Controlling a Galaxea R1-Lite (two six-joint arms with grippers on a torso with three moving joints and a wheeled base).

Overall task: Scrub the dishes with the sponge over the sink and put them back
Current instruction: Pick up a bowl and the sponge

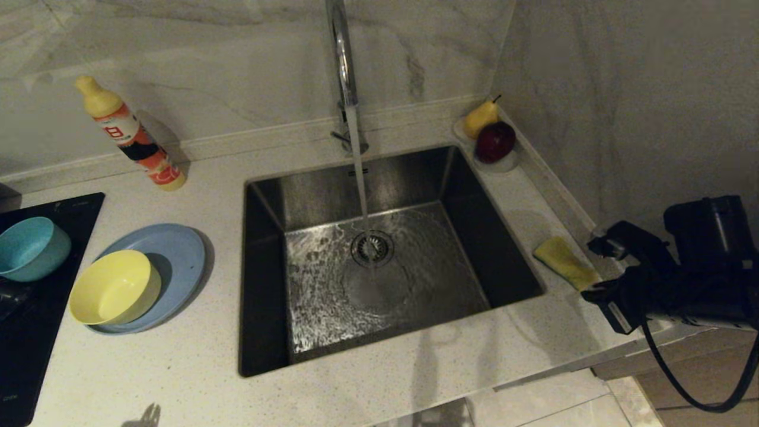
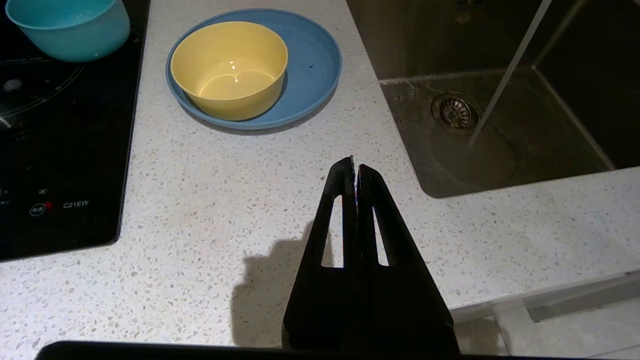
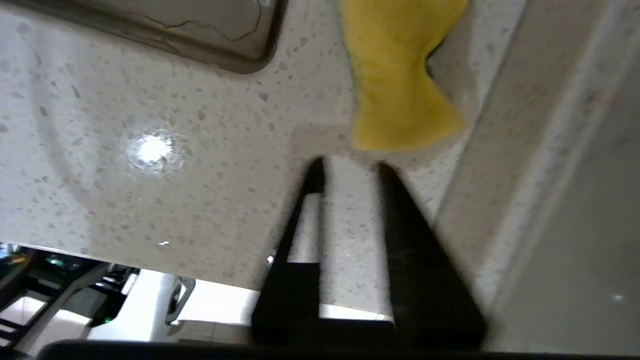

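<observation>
Sponge (image 1: 564,263) lay on the counter (image 1: 178,367) right of the sink (image 1: 379,261), just ahead of the right gripper (image 3: 347,167), whose jaws stood partly apart, holding nothing and not yet around it. In my judgement, a sound pick-up called for advancing until both fingers straddled the pad's pinched middle, then closing firmly. Left gripper (image 2: 356,167) hung closed over the counter near the sink, idle. Counted: two bowls, yellow (image 1: 114,287) on the plate (image 1: 178,255), teal (image 1: 31,247) on the hob (image 1: 29,332); one plate; one sponge. Tap (image 1: 344,71) was running.
</observation>
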